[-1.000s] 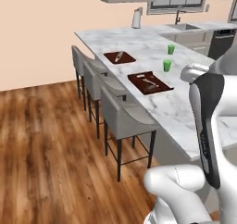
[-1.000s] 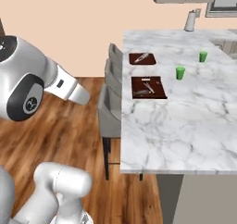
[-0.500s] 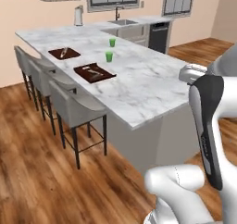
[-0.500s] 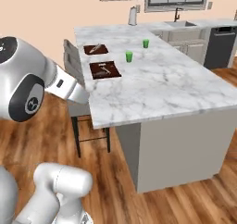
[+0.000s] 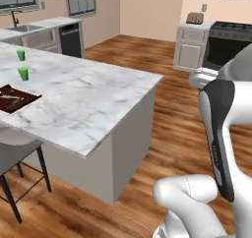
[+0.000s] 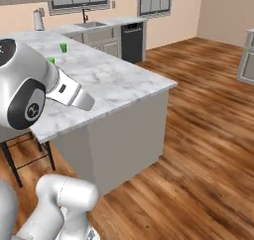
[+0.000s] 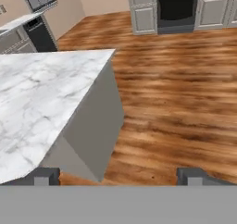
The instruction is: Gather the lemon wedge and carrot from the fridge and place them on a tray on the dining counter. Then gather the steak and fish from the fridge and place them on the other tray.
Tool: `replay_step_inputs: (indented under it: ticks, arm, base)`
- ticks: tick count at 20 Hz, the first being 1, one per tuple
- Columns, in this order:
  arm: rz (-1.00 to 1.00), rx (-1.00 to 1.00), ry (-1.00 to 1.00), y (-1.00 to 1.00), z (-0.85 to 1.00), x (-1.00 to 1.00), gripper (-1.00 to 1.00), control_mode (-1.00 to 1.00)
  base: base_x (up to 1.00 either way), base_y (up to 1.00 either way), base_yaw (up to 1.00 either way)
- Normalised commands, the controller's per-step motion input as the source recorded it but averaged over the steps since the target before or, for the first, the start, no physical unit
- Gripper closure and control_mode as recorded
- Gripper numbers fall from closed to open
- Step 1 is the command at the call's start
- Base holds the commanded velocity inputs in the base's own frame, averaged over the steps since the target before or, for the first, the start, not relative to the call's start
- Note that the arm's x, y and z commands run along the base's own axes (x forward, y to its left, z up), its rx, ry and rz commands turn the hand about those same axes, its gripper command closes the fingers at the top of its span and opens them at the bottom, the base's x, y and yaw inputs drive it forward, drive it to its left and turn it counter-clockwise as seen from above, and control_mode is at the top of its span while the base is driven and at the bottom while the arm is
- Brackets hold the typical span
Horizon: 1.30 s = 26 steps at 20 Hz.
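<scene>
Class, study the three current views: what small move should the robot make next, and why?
Probably keep turning the base to search for the fridge. The gripper is open and empty. Ahead lie the dining counter, wood floor and a black oven range, which is not the fridge; a tray waits on the counter.

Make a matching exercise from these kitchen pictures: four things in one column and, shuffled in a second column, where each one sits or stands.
Things:
1. green cups
2. dark tray
3. toaster
4. paper towel roll

Places:
A. on the small worktop beside the black oven range
B. at the near left edge of the dining counter, above a stool
C. on the back counter, left of the sink
D. on the dining counter, farther back than the tray

Pairs: 1-D, 2-B, 3-A, 4-C
</scene>
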Motion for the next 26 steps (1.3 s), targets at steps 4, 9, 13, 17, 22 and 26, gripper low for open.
replay_step_inputs:
  ticks: [4, 9, 13, 17, 22, 26]
  arm:
    - [0.0, 0.0, 0.0, 0.0, 0.0, 0.0, -1.0, 1.0]
    - [0.0, 0.0, 0.0, 0.0, 0.0, 0.0, -1.0, 1.0]
    - [0.0, 0.0, 0.0, 0.0, 0.0, 0.0, -1.0, 1.0]
    - [0.0, 0.0, 0.0, 0.0, 0.0, 0.0, -1.0, 1.0]
    - [0.0, 0.0, 0.0, 0.0, 0.0, 0.0, -1.0, 1.0]
    - [0.0, 0.0, 0.0, 0.0, 0.0, 0.0, -1.0, 1.0]
  base:
    - [0.75, -0.36, -0.56]
    - [0.8, -0.4, -0.54]
    - [0.97, -0.34, -0.49]
    - [1.0, 0.0, -0.42]
    - [1.0, 0.0, -0.28]
    - [1.0, 0.0, -0.27]
